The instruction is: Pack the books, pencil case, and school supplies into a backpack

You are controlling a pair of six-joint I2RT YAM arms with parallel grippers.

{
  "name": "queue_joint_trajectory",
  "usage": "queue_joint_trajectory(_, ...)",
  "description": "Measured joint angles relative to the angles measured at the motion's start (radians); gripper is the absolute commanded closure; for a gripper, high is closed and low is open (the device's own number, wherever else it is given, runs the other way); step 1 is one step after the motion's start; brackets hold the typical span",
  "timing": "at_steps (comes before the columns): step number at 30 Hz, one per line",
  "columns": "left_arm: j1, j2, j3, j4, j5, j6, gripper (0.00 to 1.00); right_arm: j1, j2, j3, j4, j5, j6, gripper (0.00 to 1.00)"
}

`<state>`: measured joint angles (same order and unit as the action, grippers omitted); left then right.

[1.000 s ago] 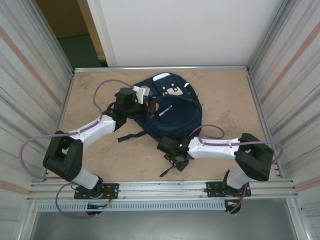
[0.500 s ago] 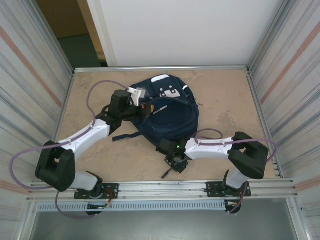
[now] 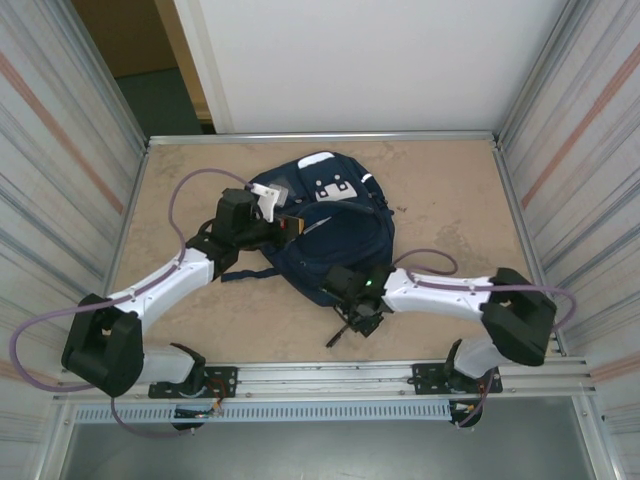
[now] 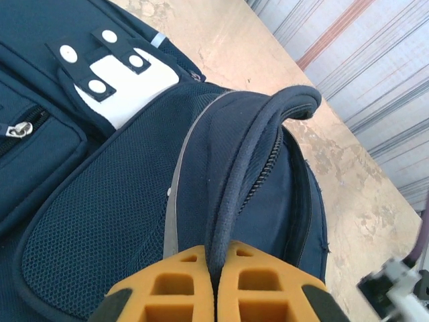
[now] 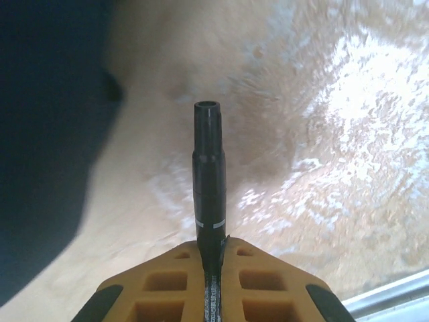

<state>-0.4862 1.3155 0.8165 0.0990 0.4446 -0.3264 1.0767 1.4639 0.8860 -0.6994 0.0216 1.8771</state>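
Observation:
The navy backpack [image 3: 335, 225] lies in the middle of the table, its white patches toward the far side. My left gripper [image 3: 290, 225] is shut on the rolled edge of the backpack [image 4: 268, 134] beside its zipper, at the pack's left side. My right gripper [image 3: 352, 322] sits just in front of the pack, shut on a slim black pen [image 5: 208, 174] with a white ring; the pen [image 3: 337, 335] sticks out toward the near edge above the table. The book, pink pouch and blue-white box are hidden.
Corrugated metal walls stand on both sides, with a white panel behind. A metal rail [image 3: 320, 375] runs along the near edge. Bare tan tabletop [image 3: 450, 190] lies right and left of the pack. Purple cables loop off both arms.
The left arm has pulled the backpack's edge leftward and nearer, shifting the pack slightly. The right gripper has closed on the pen.

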Motion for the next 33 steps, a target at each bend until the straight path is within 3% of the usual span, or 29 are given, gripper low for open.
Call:
queue_joint_trajectory(9, -0.039, -0.006, -0.007, -0.019, 0.002, 0.043, 1.00, -0.110, -0.233, 0.082, -0.058, 0.076, -0.028, 0.92)
queue_joint_trajectory(15, -0.067, -0.006, -0.007, -0.040, -0.003, 0.074, 1.00, -0.247, -0.313, 0.140, -0.058, 0.122, -0.088, 0.88)
queue_joint_trajectory(22, -0.192, 0.004, 0.076, -0.194, -0.116, 0.193, 1.00, -0.364, -0.316, 0.176, -0.043, 0.115, -0.152, 0.88)
queue_joint_trajectory(33, -0.214, 0.001, 0.079, -0.191, -0.089, 0.164, 1.00, -0.444, -0.184, 0.176, 0.083, 0.023, -0.168, 0.88)
